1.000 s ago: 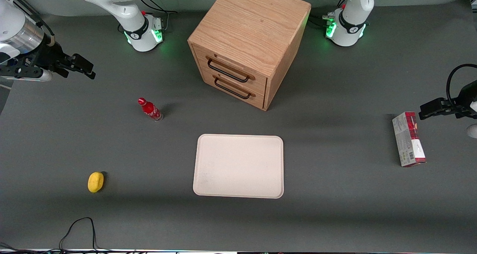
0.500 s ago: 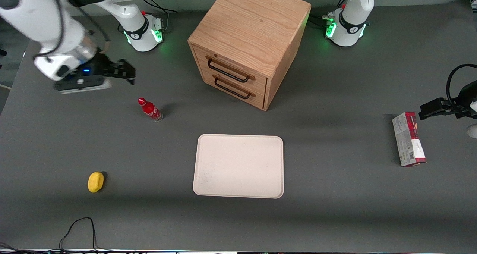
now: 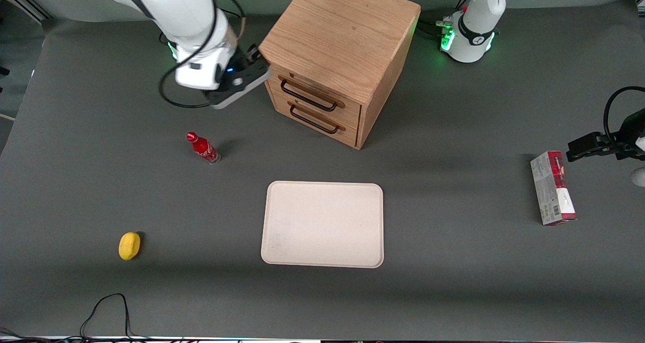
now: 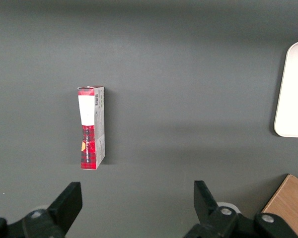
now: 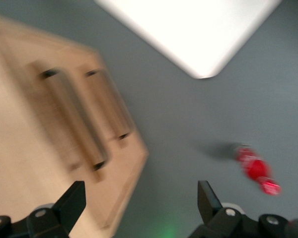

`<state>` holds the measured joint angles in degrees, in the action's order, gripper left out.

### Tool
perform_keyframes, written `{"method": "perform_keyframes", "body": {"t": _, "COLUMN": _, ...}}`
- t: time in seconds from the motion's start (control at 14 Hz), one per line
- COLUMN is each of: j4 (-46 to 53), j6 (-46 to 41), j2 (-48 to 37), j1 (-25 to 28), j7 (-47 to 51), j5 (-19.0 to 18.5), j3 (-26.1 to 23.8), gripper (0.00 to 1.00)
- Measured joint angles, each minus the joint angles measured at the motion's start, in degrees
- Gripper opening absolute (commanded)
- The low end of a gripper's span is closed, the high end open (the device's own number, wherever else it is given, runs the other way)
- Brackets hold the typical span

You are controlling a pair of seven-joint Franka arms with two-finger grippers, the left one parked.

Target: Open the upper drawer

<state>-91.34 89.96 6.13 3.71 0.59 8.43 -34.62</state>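
The wooden cabinet (image 3: pixel 342 36) stands at the back of the table, both drawers closed. The upper drawer (image 3: pixel 347 106) has a thin black handle (image 3: pixel 307 95) and sits above the lower drawer (image 3: pixel 342 131). My right gripper (image 3: pixel 253 57) hovers above the table, close beside the cabinet's front corner at the working arm's end, well above the cabinet top. In the right wrist view the gripper (image 5: pixel 141 196) is open and empty, its fingertips (image 5: pixel 75 197) wide apart over the cabinet's edge. The upper drawer's handle (image 5: pixel 72 119) shows blurred there.
A red bottle (image 3: pixel 203 148) stands on the table nearer the front camera than the gripper. A cream tray (image 3: pixel 322 224) lies in front of the cabinet. A yellow object (image 3: pixel 129 245) lies toward the working arm's end, a red-and-white box (image 3: pixel 552 188) toward the parked arm's.
My right arm has swung from the working arm's end of the table across to the cabinet's front corner. The gripper stays open. The drawers have not moved.
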Motion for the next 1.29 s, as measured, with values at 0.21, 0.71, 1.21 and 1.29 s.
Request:
{"method": "perform_keyframes", "body": {"t": 0.21, "j4": 2.39, "j6": -1.61, "j2": 4.74, "j1": -0.22, "j7": -10.08, "j5": 6.17, "j3": -0.35, "gripper": 1.00}}
{"method": "perform_keyframes", "body": {"t": 0.71, "j4": -1.14, "j6": 5.94, "j2": 10.52, "j1": 1.58, "j7": -13.62, "j5": 6.55, "j3": -0.48, "gripper": 1.00}}
{"method": "perform_keyframes", "body": {"t": 1.21, "j4": -10.02, "j6": 20.01, "j2": 13.37, "j1": 2.79, "j7": -15.31, "j5": 5.76, "j3": -0.57, "gripper": 1.00}}
{"method": "perform_keyframes", "body": {"t": 1.29, "j4": -10.36, "j6": 20.68, "j2": 13.84, "j1": 3.16, "j7": -15.31, "j5": 5.68, "j3": -0.58, "gripper": 1.00}}
